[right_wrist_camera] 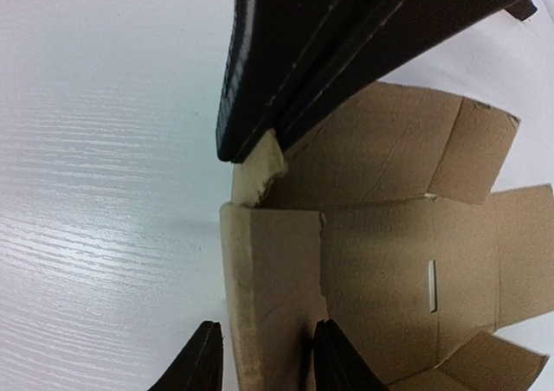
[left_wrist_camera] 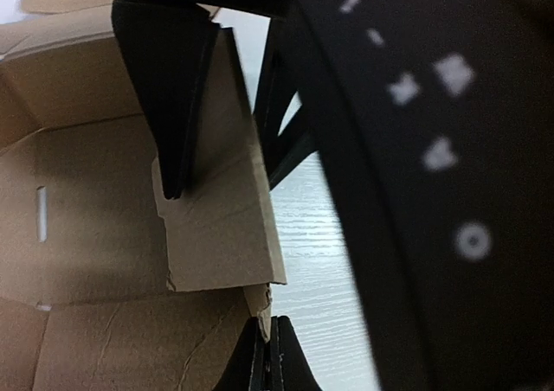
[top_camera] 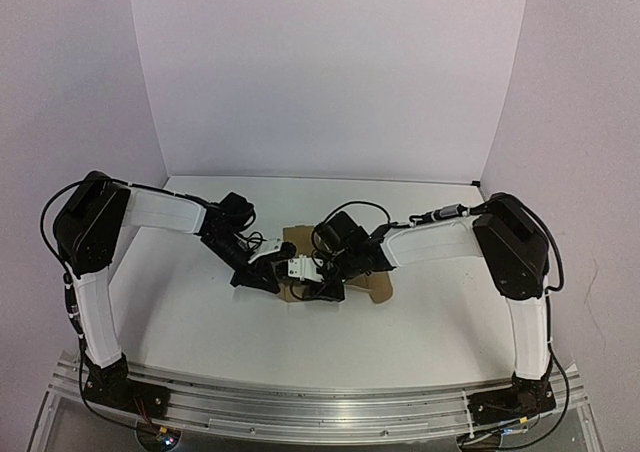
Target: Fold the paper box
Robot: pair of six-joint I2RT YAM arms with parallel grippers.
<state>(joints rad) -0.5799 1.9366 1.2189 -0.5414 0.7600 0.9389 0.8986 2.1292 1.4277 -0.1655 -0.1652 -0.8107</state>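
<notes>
White table (top_camera: pixel 200 322) with a faint wood grain, closed in by pale walls (top_camera: pixel 330 72) at the back and sides; both arms reach in from the near edge and meet at its middle over the box (top_camera: pixel 377 287)

From above, the box shows only as brown cardboard poking out from under the two wrists, near the centre of the table

The wrist cameras show it partly raised: a flat floor panel with a small slot (right_wrist_camera: pixel 432 285) cut in it, walls creased up around it, and looser flaps spreading outward

The left gripper (left_wrist_camera: pixel 265 326) is clenched, its two fingers pressed together along a thin seam. A ragged corner of a cardboard flap (left_wrist_camera: pixel 216 235) runs down into the tips, and they appear to pinch it. From the right wrist the same gripper (right_wrist_camera: pixel 232 153) is a long dark bar slanting down from the top, its end on that torn corner (right_wrist_camera: pixel 258 168) at the box's edge

The right gripper (right_wrist_camera: pixel 267 323) stands part-open astride an upright wall (right_wrist_camera: pixel 268 278): one finger outside over the bare table, the other inside the box. I cannot tell if the fingers press it. From the left wrist, its inner finger (left_wrist_camera: pixel 169 105) lies against the flap's face, with the other behind the cardboard

From above, the left gripper (top_camera: pixel 278 270) and right gripper (top_camera: pixel 318 275) sit just beside each other over the box's left end
</notes>
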